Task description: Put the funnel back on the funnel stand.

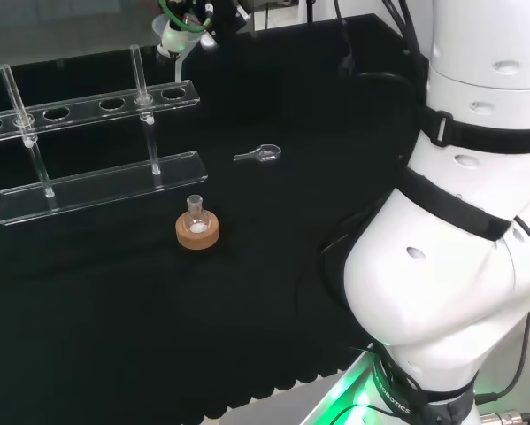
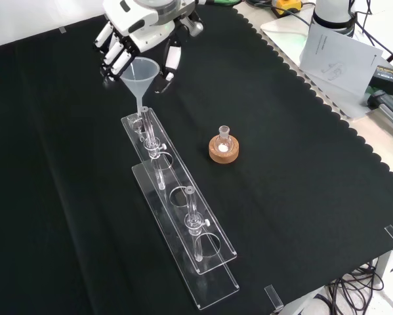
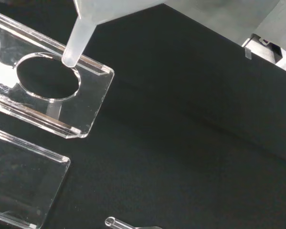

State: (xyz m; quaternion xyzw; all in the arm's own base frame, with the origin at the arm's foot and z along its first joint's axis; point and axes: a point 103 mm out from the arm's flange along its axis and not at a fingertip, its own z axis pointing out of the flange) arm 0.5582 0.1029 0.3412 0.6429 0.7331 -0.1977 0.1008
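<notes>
The fingers (image 2: 115, 54) of the hand (image 2: 138, 29) are curling round the rim of the funnel (image 2: 140, 73), holding it upright. In the wrist view its spout tip is hovering at the edge of the end hole of the funnel stand (image 2: 183, 216). A small flask (image 2: 224, 136) on a cork ring (image 2: 223, 151) is standing nearby on the bench (image 2: 301, 164).

At the centre of my front view a small flask (image 2: 224, 135) sits upright in a cork ring (image 2: 223, 150), with papers (image 2: 334, 56) lying upper right.
</notes>
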